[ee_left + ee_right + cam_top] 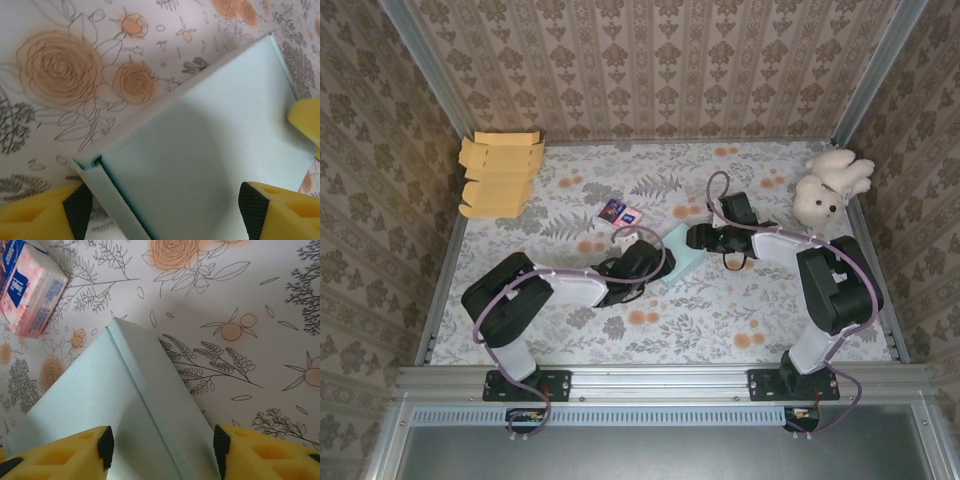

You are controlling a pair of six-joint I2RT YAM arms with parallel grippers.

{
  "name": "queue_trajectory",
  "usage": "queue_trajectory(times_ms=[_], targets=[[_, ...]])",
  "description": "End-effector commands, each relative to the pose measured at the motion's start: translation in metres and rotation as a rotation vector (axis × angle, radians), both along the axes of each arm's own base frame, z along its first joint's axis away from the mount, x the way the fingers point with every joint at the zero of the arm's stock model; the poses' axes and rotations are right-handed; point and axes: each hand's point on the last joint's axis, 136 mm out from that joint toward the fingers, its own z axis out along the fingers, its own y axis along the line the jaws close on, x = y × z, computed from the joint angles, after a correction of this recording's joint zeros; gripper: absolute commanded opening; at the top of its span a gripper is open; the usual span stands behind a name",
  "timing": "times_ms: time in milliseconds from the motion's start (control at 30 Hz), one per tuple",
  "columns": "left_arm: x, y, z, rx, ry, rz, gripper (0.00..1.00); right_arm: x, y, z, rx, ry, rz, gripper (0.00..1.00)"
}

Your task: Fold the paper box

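The paper box is pale teal and lies on the flowered tabletop between my two arms. My left gripper is at its near-left end. In the left wrist view the left gripper is open, its pads on either side of the box, whose folded side wall stands by the left pad. My right gripper is at the far-right end. In the right wrist view the right gripper is open astride a creased corner of the box.
Flat yellow box blanks are piled at the back left. Small blue and pink packets lie just behind the box, one packet close to the left gripper. A white teddy bear sits at the back right. Patterned walls enclose the table.
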Motion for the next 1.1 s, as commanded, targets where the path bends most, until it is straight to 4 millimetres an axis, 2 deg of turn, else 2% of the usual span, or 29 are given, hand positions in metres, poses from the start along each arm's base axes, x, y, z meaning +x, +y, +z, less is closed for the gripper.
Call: queue_trajectory(times_ms=[0,200,400,567,733,1067], targets=[[0.017,-0.025,0.032,-0.053,-0.063,-0.062,0.79,-0.004,0.012,0.028,0.089,-0.049,0.014,0.56],[0.042,-0.049,0.064,-0.039,-0.145,-0.128,0.8,0.005,0.003,0.055,0.099,-0.142,-0.065,0.55],[0.076,-0.077,0.082,0.002,-0.206,-0.192,0.79,0.018,-0.012,0.065,0.06,-0.21,-0.156,0.55],[0.103,-0.097,0.083,0.016,-0.239,-0.222,0.79,0.033,-0.03,0.061,0.015,-0.246,-0.238,0.55],[0.125,-0.114,0.072,0.039,-0.243,-0.252,0.78,0.051,-0.05,0.055,0.035,-0.271,-0.318,0.55],[0.154,-0.124,0.059,0.069,-0.255,-0.237,0.78,0.077,-0.083,0.039,0.016,-0.267,-0.402,0.55]])
